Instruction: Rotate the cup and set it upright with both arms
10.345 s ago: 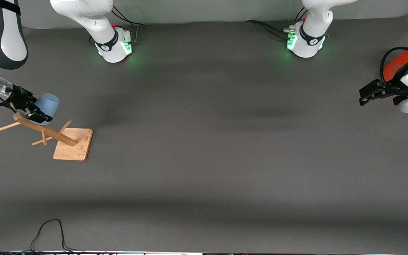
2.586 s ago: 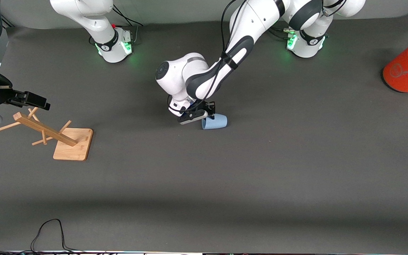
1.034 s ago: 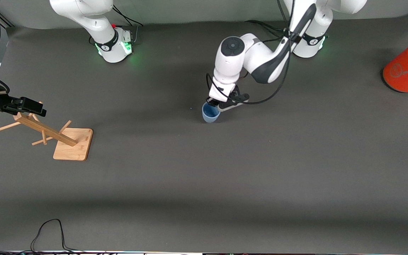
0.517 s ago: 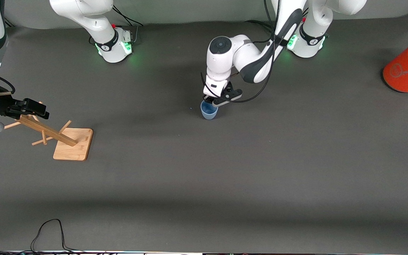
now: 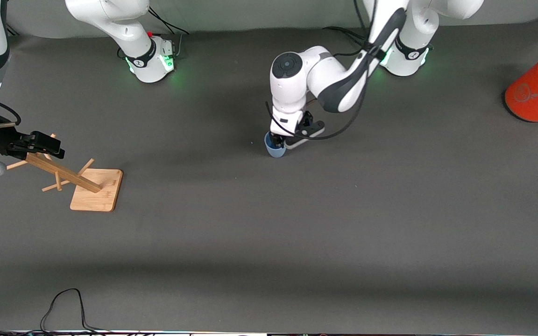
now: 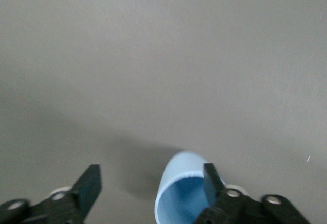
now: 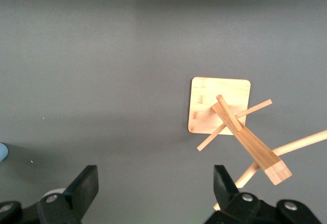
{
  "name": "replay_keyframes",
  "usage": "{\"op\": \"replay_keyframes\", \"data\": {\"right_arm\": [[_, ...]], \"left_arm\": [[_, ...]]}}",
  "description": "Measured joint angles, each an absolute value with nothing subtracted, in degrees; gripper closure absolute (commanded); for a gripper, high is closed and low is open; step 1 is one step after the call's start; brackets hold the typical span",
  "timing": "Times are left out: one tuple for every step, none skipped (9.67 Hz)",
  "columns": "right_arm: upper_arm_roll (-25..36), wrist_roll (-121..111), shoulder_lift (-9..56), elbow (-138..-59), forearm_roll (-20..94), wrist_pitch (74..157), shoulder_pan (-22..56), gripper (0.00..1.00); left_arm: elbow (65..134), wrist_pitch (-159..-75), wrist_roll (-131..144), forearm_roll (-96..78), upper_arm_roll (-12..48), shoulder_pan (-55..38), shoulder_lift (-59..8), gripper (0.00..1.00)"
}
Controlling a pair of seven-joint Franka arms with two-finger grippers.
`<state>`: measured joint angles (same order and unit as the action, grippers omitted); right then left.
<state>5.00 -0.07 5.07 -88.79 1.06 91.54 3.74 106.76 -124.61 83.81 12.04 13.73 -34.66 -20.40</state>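
The pale blue cup (image 5: 274,149) stands mouth up on the dark mat in the middle of the table, partly hidden by my left hand. In the left wrist view the cup (image 6: 180,183) sits against one finger (image 6: 211,179), with its rim and blue inside showing. My left gripper (image 5: 290,138) is open, its other finger well apart from the cup; it also shows in the left wrist view (image 6: 152,183). My right gripper (image 5: 40,142) is open and empty, over the wooden rack (image 5: 59,170) at the right arm's end; its fingers frame bare mat in the right wrist view (image 7: 156,183).
The wooden rack (image 7: 245,132) leans on its square base (image 5: 97,190), with pegs sticking out. An orange-red can (image 5: 535,91) with a grey lid stands at the left arm's end. A black cable (image 5: 63,305) loops at the table edge nearest the front camera.
The cup, first in my right gripper over the rack, then lying on its side mid-table, now stands upright. My left hand moved across and down over it. The right gripper rose and moved across.
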Motion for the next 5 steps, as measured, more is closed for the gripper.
{"op": "replay_keyframes", "data": {"right_arm": [[5.1, -0.1, 5.0, -88.5, 1.1, 91.6, 3.7, 0.00], [5.1, -0.1, 5.0, -88.4, 0.9, 91.6, 3.7, 0.00], [5.1, -0.1, 4.9, -88.4, 0.6, 91.6, 3.7, 0.00], [5.2, -0.1, 4.9, -88.4, 0.4, 91.6, 3.7, 0.00], [5.2, -0.1, 4.9, -88.4, 0.3, 91.6, 3.7, 0.00]], "left_arm": [[103.3, -118.8, 77.4, 11.9, 13.7, -32.1, -19.9, 0.00], [100.3, -114.6, 70.8, 11.5, 13.6, -28.8, -19.4, 0.00], [98.0, -111.3, 63.4, 10.7, 13.5, -24.6, -18.7, 0.00], [96.6, -107.8, 54.8, 8.8, 13.4, -20.0, -17.4, 0.00], [95.9, -104.5, 46.1, 6.9, 13.3, -14.8, -15.5, 0.00]]}}
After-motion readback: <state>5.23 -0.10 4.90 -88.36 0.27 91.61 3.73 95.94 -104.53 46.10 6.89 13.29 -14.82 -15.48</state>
